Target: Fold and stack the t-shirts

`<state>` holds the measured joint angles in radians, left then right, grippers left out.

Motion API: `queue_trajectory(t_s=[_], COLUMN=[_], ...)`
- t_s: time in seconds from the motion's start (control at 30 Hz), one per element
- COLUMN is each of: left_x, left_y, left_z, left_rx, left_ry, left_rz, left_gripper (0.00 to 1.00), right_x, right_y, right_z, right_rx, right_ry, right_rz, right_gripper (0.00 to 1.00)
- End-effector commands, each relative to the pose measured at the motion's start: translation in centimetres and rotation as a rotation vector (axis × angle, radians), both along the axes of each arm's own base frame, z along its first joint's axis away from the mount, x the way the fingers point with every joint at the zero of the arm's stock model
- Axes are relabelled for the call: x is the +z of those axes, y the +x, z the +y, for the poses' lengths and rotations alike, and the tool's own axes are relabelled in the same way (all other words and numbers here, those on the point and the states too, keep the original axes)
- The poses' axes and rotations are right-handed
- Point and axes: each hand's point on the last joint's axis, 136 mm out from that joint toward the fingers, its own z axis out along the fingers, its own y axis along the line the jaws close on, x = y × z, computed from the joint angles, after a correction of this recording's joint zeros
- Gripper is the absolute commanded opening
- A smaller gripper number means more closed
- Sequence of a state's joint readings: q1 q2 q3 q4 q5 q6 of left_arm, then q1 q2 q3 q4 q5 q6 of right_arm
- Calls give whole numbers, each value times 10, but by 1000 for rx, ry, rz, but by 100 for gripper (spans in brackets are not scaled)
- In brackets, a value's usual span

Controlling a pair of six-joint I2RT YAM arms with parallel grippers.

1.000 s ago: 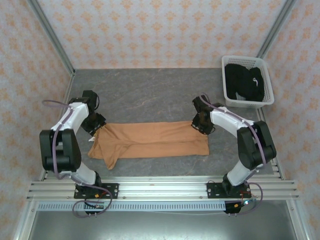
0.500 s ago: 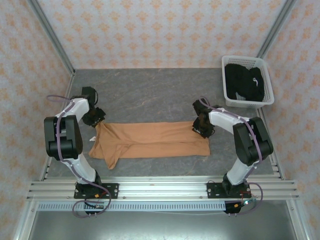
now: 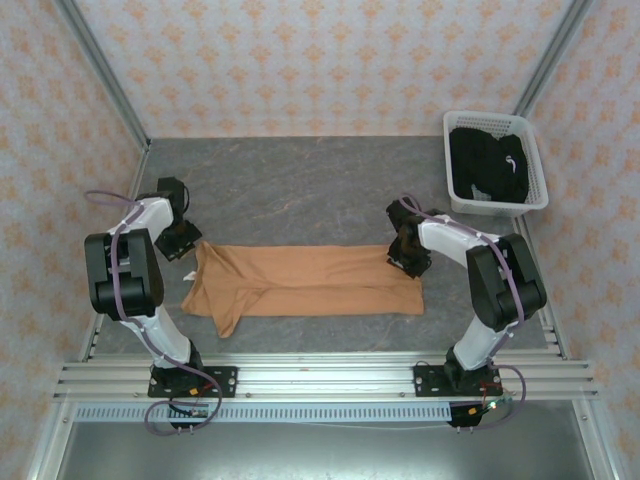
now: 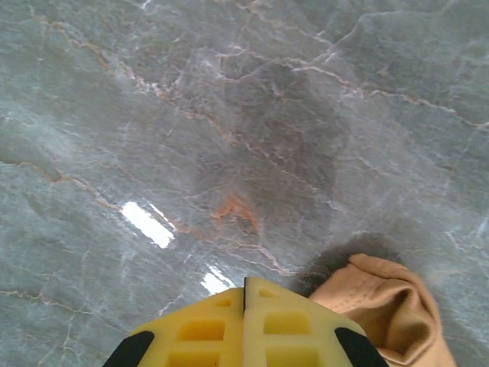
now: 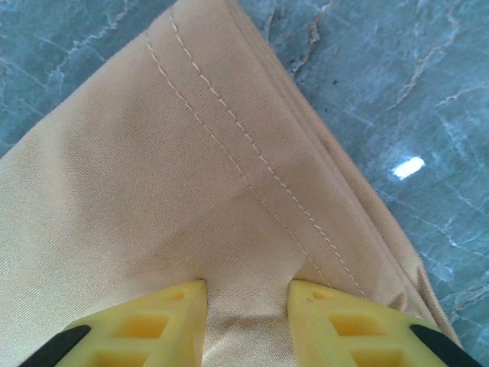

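Observation:
An orange-tan t-shirt (image 3: 310,278) lies folded into a long strip across the middle of the table, plain side up. My left gripper (image 3: 185,243) sits just off its left end, shut with nothing between its yellow fingers (image 4: 206,329); a bunched corner of the t-shirt (image 4: 390,306) lies to their right, apart from them. My right gripper (image 3: 403,258) is at the strip's right end. It is open, with both fingertips (image 5: 172,306) pressed on the hemmed cloth (image 5: 191,168), which wrinkles slightly between them. A black t-shirt (image 3: 490,165) with a white mark lies in the basket.
The white slotted basket (image 3: 540,195) stands at the back right corner. Grey marble tabletop (image 3: 300,185) stretches behind the shirt. Metal frame rails run along both sides and the near edge (image 3: 320,375).
My left gripper has shut and drawn back to the left. The right gripper has opened a little on the right end.

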<state>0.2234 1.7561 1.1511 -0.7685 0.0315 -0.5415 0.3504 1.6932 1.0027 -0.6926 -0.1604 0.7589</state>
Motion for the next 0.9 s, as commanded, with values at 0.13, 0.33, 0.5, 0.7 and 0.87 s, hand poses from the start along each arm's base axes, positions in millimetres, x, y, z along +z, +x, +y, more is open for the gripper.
queue_trajectory(t_s=[0.13, 0.33, 0.5, 0.7, 0.87], left_x=[41, 38, 21, 5, -5], left_y=[6, 24, 15, 21, 32], left_z=[-31, -68, -45, -44, -45], left_rx=[-42, -121, -122, -160, -166], left_ry=[-74, -140, -21, -38, -50], left_rz=[-134, -152, -3, -16, -38], left_gripper=[29, 39, 39, 41, 39], right_x=[24, 43, 32, 21, 18], right_y=[10, 24, 28, 29, 28], right_z=[-10, -1, 13, 14, 16], right_rx=[73, 141, 156, 131, 125], right_ry=[-67, -61, -31, -24, -12], right_rz=[-36, -98, -74, -59, -55], right_gripper=[35, 37, 37, 37, 37])
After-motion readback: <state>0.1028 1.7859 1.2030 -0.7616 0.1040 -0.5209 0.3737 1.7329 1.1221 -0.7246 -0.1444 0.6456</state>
